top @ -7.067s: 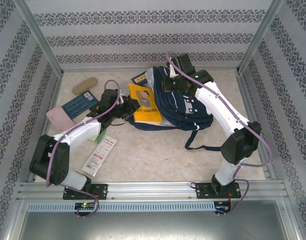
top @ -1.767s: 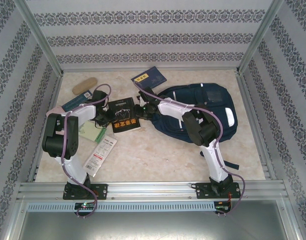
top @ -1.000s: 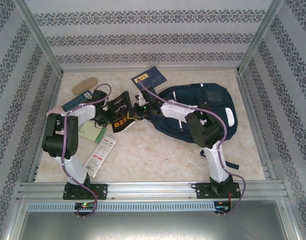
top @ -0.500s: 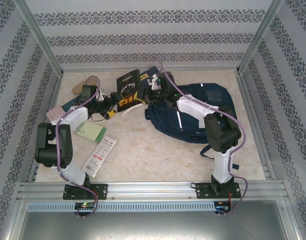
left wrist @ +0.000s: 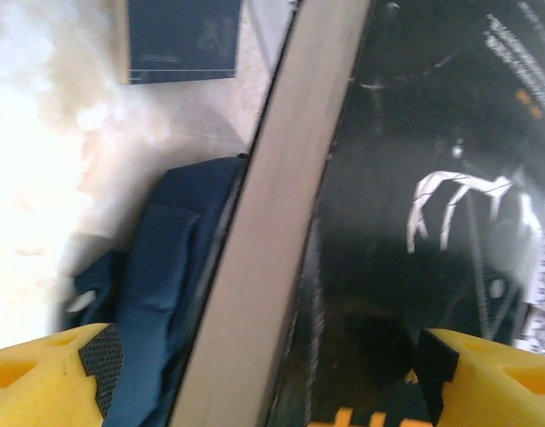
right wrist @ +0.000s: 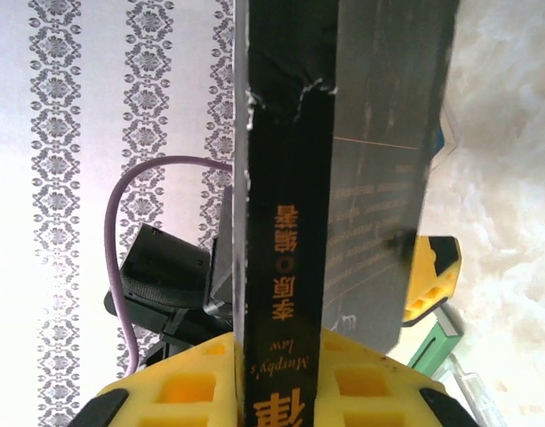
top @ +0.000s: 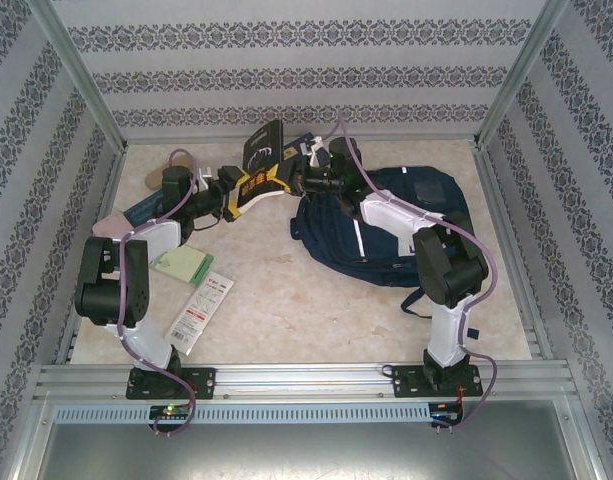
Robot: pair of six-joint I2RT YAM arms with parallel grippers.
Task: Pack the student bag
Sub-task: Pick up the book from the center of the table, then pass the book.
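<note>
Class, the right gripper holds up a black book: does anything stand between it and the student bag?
Nothing visible does. The black book hangs just left of the student bag, the right gripper clamping its spine on that side. Whether the bag's mouth is open cannot be told.

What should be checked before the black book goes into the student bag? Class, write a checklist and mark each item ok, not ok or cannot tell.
1. Right gripper shut on the black book at its spine: ok.
2. Left gripper open: ok.
3. Left gripper clear of the book: not ok, its jaws straddle it.
4. Book raised next to the student bag: ok.
5. Bag's mouth open toward the book: cannot tell.
</note>
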